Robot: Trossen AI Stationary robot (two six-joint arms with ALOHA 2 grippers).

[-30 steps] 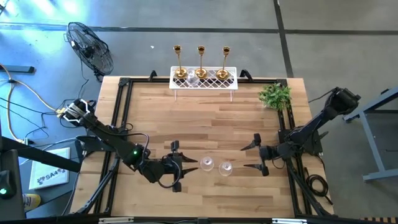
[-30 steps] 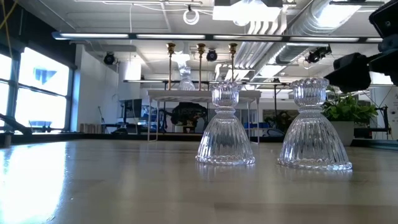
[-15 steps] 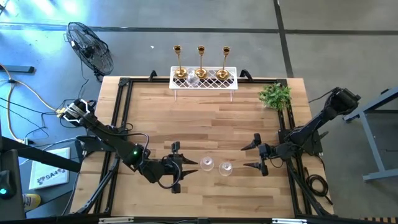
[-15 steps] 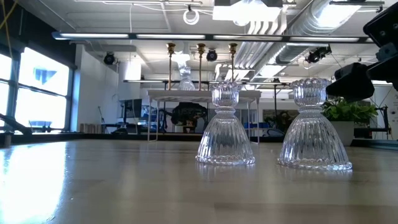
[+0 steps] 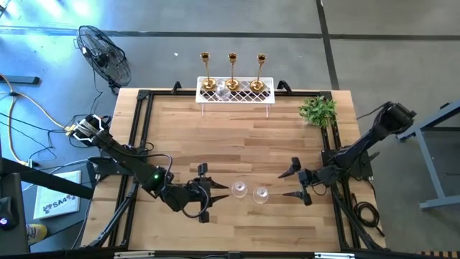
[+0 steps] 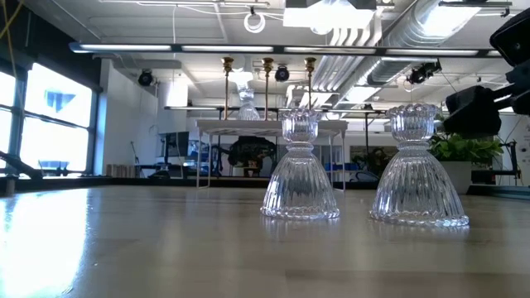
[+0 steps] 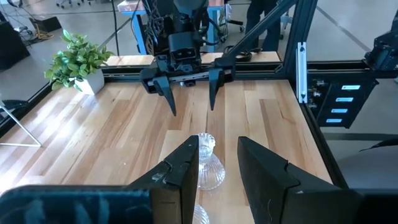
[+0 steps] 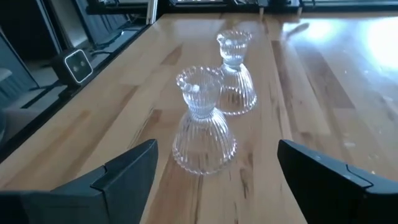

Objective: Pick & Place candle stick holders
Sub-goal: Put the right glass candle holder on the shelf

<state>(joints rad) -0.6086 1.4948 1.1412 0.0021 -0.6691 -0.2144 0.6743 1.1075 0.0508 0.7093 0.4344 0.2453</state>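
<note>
The two glass candle stick holders [image 5: 249,192] stand upright side by side on the bench, well in front of the white lattice rack [image 5: 236,91], with one glass holder [image 5: 239,190] on the left arm's side and the other glass holder [image 5: 261,194] on the right arm's side. Over the last second almost nothing has changed: both holders sit where they were, and only the right end effector [image 5: 299,182] has crept slightly, its fingers spread wide and empty, facing the nearer holder from just beside it. Your left end effector [image 5: 218,191] has not moved; its fingers stand narrowly parted, close to its holder but gripping nothing. On the rack, the three gold candle stick holders [image 5: 233,70] stand in a row, with another glass holder [image 6: 248,104] among them. Judging from this, you are still lining up; neither grasp has begun, and two placements remain.
</note>
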